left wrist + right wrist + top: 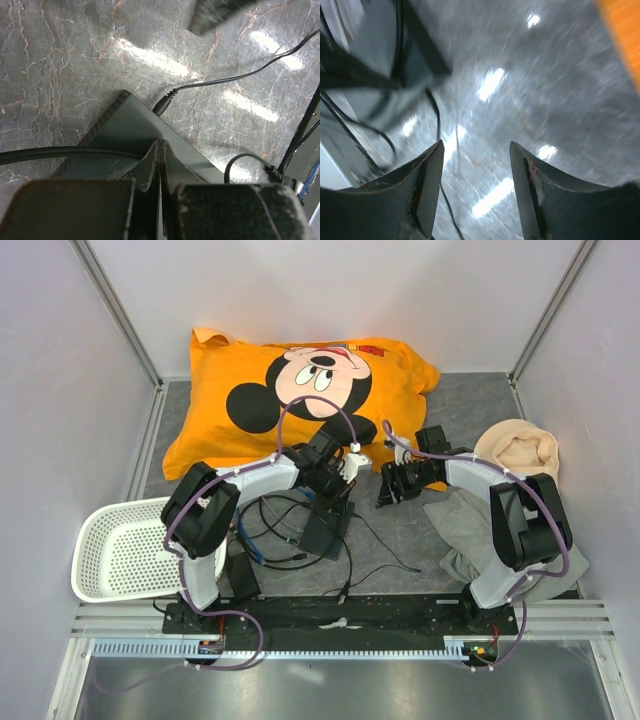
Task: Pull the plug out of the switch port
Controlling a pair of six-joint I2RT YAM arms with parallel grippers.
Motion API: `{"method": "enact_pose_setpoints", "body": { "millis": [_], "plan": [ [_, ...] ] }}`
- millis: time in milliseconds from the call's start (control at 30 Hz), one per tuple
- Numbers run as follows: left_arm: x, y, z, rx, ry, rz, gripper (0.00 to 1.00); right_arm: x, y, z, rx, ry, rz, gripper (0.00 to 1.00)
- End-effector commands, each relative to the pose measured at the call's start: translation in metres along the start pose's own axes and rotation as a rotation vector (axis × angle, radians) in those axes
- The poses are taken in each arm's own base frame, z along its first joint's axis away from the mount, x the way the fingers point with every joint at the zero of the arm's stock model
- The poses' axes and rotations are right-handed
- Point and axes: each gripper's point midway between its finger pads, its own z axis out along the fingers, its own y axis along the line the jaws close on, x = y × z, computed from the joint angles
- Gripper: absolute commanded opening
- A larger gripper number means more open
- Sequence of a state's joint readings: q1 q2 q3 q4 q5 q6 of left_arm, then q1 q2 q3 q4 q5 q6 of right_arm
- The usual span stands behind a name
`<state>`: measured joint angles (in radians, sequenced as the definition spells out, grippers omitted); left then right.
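Observation:
The flat matte-black box (328, 527) lies on the table between the arms, with several black cables around it. In the left wrist view a black plug (163, 104) sits in the far edge of the box (125, 130), its cable running off to the right. My left gripper (160, 146) is shut and empty, its tips over the box top, just short of that plug; it also shows in the top view (338, 488). My right gripper (388, 490) is open and empty above bare table right of the box. Its view is blurred, with the box (417, 42) at upper left.
A small black power brick (240, 576) lies near the left arm's base. A white basket (120, 550) stands at the left. An orange Mickey Mouse pillow (300, 390) lies at the back. A grey cloth (470, 530) and a beige hat (520, 450) lie at the right.

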<state>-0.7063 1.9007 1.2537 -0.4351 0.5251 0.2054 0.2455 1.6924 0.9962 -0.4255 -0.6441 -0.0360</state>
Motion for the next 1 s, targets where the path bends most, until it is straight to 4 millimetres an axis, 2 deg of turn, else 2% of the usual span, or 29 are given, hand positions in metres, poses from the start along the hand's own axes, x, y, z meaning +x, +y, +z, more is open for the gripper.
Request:
{"method": "enact_pose_setpoints", "body": {
  "millis": [0, 133, 200, 267, 300, 367, 433, 533, 633, 833, 967],
  "plan": [
    [0.036, 0.000, 0.006, -0.012, 0.099, -0.080, 0.02, 0.004, 0.017, -0.012, -0.037, -0.043, -0.315, 0.62],
    [0.045, -0.005, 0.007, 0.061, 0.123, -0.150, 0.02, 0.001, 0.018, -0.018, 0.061, -0.086, -0.558, 0.61],
    [0.050, -0.011, 0.011, 0.124, 0.155, -0.215, 0.02, -0.003, 0.028, -0.019, 0.121, -0.142, -0.692, 0.61],
    [0.055, -0.013, 0.012, 0.134, 0.158, -0.216, 0.02, -0.002, 0.045, -0.014, 0.123, -0.182, -0.838, 0.61],
    [0.054, -0.011, 0.012, 0.127, 0.151, -0.208, 0.02, -0.004, 0.047, -0.014, 0.154, -0.224, -0.890, 0.61],
    [0.053, -0.009, 0.012, 0.121, 0.149, -0.212, 0.02, -0.004, 0.055, -0.008, 0.160, -0.239, -0.931, 0.61],
    [0.053, -0.005, 0.011, 0.116, 0.157, -0.244, 0.02, -0.009, 0.052, -0.001, 0.180, -0.247, -0.915, 0.58],
    [0.048, 0.003, 0.009, 0.097, 0.138, -0.255, 0.02, -0.007, 0.058, 0.009, 0.147, -0.222, -0.937, 0.54],
    [0.048, 0.013, 0.003, 0.063, 0.125, -0.261, 0.02, 0.000, 0.070, 0.021, 0.121, -0.190, -1.030, 0.52],
    [0.042, 0.022, -0.006, 0.053, 0.093, -0.275, 0.02, 0.001, 0.080, 0.036, 0.091, -0.169, -1.108, 0.50],
    [0.048, 0.021, 0.000, 0.071, 0.107, -0.295, 0.02, 0.004, 0.073, 0.048, 0.123, -0.132, -1.128, 0.47]
  ]
}}
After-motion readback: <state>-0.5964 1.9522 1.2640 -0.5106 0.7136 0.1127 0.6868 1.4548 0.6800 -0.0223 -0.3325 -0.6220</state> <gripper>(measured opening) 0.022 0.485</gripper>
